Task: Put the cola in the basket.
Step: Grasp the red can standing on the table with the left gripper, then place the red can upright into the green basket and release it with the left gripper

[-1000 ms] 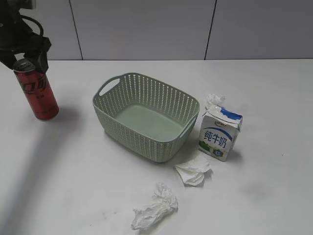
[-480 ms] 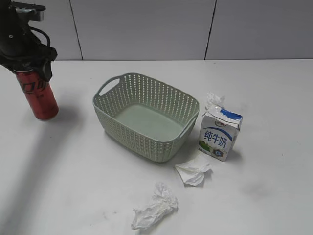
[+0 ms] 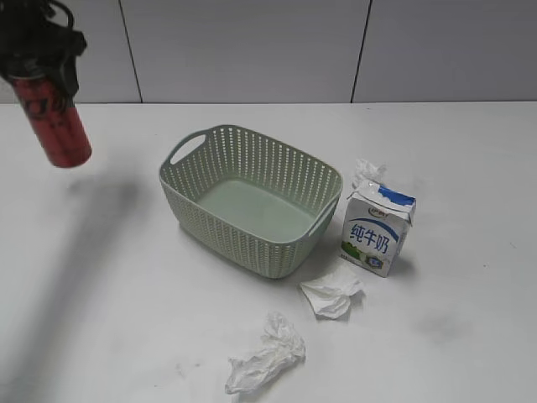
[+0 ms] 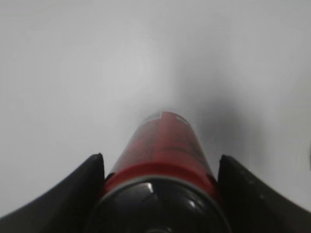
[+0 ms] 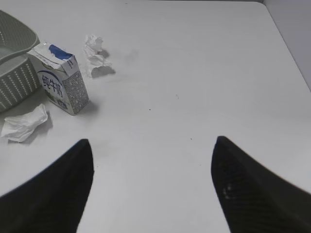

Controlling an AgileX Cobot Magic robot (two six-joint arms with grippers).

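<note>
The cola (image 3: 57,126), a tall slim red can, hangs in the air at the far left, well clear of the table, held at its top by my left gripper (image 3: 42,63). In the left wrist view the can (image 4: 165,145) sits between the two black fingers, which press on its sides. The pale grey-green basket (image 3: 310,239) stands empty at the table's middle, to the right of the can. My right gripper (image 5: 153,160) is open and empty over bare table; it does not show in the exterior view.
A blue-and-white milk carton (image 3: 377,231) stands right of the basket, also in the right wrist view (image 5: 60,85). Crumpled white tissues lie behind the carton (image 3: 367,172), in front of the basket (image 3: 331,295) and near the front edge (image 3: 264,357).
My left gripper closed down over the can's top and has lifted it off the table, up and slightly left. The basket, carton and tissues have not moved.
</note>
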